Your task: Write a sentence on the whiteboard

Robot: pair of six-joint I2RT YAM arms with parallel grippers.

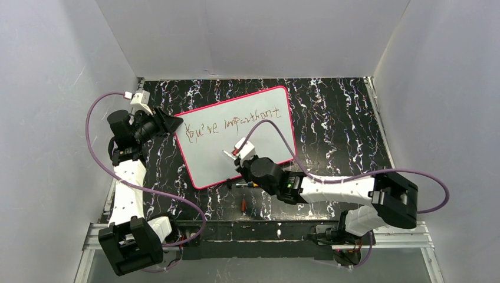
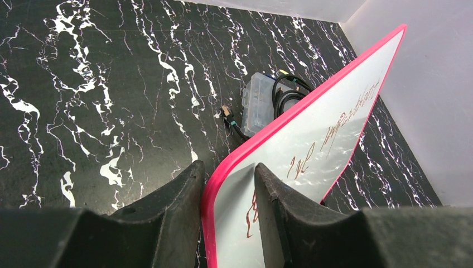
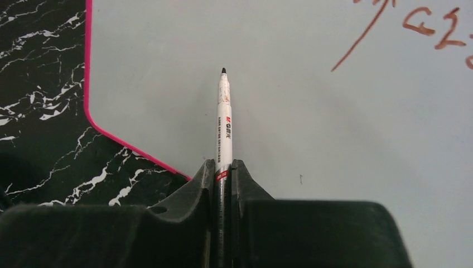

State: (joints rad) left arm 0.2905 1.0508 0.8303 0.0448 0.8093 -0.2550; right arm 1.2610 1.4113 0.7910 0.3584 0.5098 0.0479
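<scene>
L end effector (image 2: 228, 168) clamps whiteboard (image 1: 206, 159); R end effector (image 3: 223, 167) grips marker (image 3: 224, 123).

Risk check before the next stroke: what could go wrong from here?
The left tool pinches only one corner of the pink-rimmed white whiteboard; pen pressure could pivot or slip it. The right tool grips the slim white marker pen far from its tip, so it might tilt when pressed.
</scene>
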